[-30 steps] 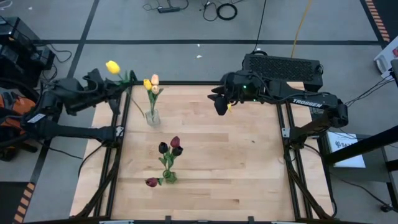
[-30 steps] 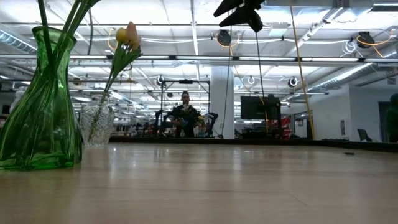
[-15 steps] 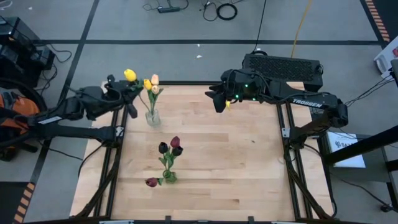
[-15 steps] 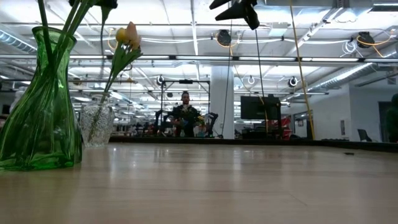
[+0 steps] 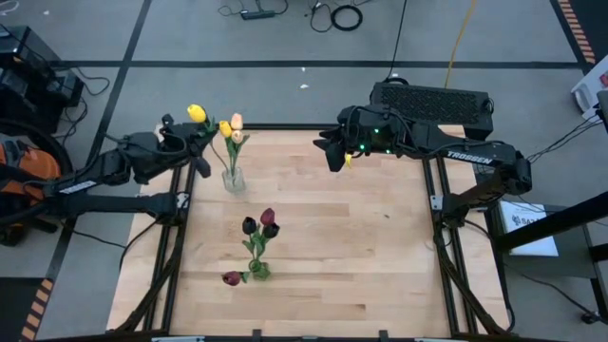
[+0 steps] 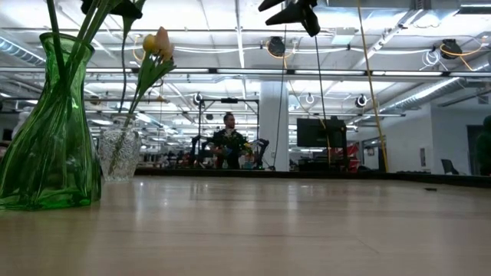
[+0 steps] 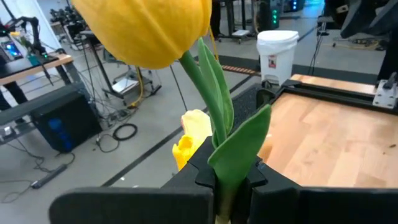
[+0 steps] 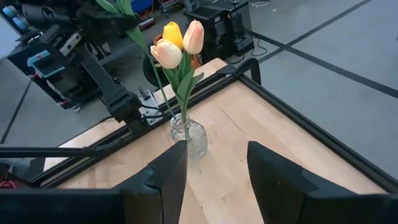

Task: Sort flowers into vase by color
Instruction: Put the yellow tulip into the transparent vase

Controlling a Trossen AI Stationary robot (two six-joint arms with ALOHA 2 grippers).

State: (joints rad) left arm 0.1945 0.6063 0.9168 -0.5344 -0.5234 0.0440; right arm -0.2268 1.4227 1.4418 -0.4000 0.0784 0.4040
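Observation:
My left gripper [image 5: 187,137] is over the table's far left corner, shut on a yellow tulip whose head [image 5: 197,114] rises beyond the fingers, just left of the clear glass vase [image 5: 233,179]. That vase holds a yellow and two cream-peach tulips [image 8: 177,40] by their stems. A green vase [image 5: 258,271] nearer the front holds several dark red tulips [image 5: 266,223]; one of them [image 5: 231,278] droops beside it. My right gripper [image 5: 332,157] hovers open above the far middle of the table, right of the clear vase [image 8: 189,137]. My left gripper pinches the yellow tulip's green stem [image 7: 225,180] between its two fingers [image 7: 264,179], just below the leaves [image 7: 242,140], coming level from the table's left. The tulip's stem reaches down to the clear vase, with its head [image 7: 149,28] above the fingers. The stem below the fingers is visible.
A black metal frame [image 5: 195,204] borders the wooden table [image 5: 380,256] on its left, right and far sides. The right half of the tabletop carries nothing. In the low view the green vase [image 6: 50,123] stands near and left, with the clear vase [image 6: 119,153] behind it. A person [image 6: 228,142] sits far off in the room.
My left gripper has carried the yellow tulip from outside the table's far left corner toward the right, closer to the clear vase, and is still moving. The tulip's head now stands close beside the flowers in that vase.

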